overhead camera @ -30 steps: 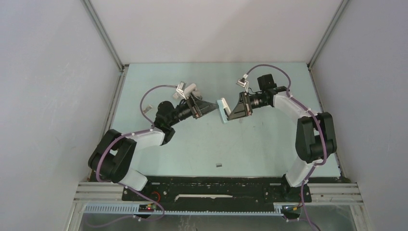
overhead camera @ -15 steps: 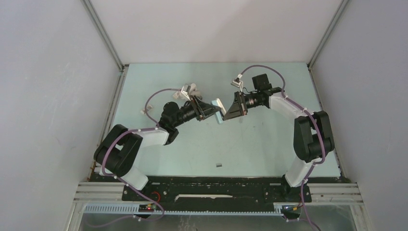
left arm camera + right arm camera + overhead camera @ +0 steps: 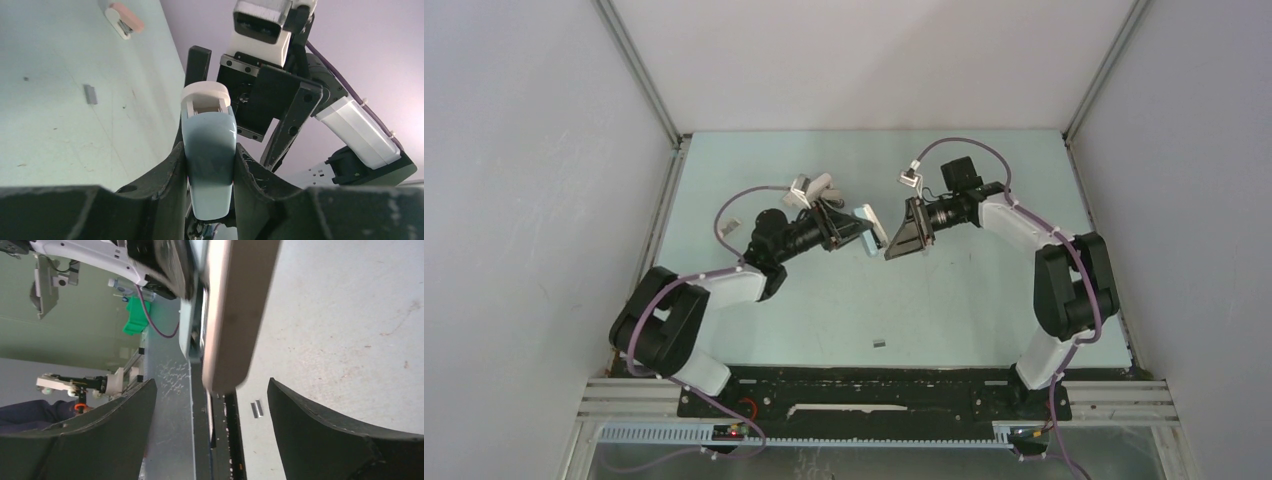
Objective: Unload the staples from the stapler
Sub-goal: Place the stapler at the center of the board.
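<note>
My left gripper (image 3: 209,150) is shut on the stapler (image 3: 207,145), a slim pale-blue body with a white end that points away from the wrist. In the top view the stapler (image 3: 865,218) hangs above the middle of the table in the left gripper (image 3: 856,226). My right gripper (image 3: 894,234) stands just to its right. In the right wrist view the right gripper (image 3: 211,385) is open, and the stapler's blurred end (image 3: 235,315) sits ahead of the jaws, touching neither. A short grey strip of staples (image 3: 879,343) lies on the table near the front; both wrist views show the staples (image 3: 90,94) (image 3: 257,408).
A small pink-and-white item (image 3: 124,20) lies on the table far off in the left wrist view. Grey walls close in the pale green table (image 3: 964,300) on three sides. A black rail (image 3: 874,400) with the arm bases runs along the near edge.
The left gripper closed on the stapler that the right gripper was holding. The right gripper then opened and let go. The left arm drew the stapler slightly to the left.
</note>
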You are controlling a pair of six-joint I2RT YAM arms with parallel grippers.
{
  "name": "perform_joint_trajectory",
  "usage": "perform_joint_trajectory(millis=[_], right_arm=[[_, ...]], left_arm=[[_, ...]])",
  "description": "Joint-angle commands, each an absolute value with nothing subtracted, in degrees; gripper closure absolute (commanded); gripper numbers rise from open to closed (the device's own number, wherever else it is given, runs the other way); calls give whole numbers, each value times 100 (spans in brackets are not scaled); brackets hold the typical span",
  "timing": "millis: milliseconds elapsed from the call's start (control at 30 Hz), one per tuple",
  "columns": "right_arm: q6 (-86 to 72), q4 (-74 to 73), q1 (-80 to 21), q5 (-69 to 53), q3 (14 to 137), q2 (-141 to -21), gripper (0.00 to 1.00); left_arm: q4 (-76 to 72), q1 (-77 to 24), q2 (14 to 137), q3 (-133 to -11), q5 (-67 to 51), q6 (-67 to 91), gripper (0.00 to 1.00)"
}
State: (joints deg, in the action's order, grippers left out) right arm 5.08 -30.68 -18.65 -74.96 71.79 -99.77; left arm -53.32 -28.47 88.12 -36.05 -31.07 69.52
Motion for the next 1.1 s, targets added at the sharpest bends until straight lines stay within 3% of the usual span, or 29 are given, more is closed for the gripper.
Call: perform_joint_trajectory(millis=[0, 167, 333, 467, 1067], right_arm=[[1179, -3464, -1739, -7272, 7238, -9652, 9], [1912, -3986, -1678, -6961, 7288, -9475, 8], [2123, -4126, -1569, -6928, 7286, -9408, 8], [2213, -4190, -1502, -6866, 7288, -9352, 8], [2267, -4227, -1389, -6725, 7289, -9344, 8]], left_arm=[[-4674, -2470, 8030, -3291, -3114, 6596, 100], [-3237, -2055, 7271, -3143, -2930, 5883, 100], [-447, -1779, 6600, -3710, -2237, 4470, 100], [705, -1506, 6193, -3843, -1700, 3913, 100], [2553, -866, 5665, -4236, -579, 3044, 100]])
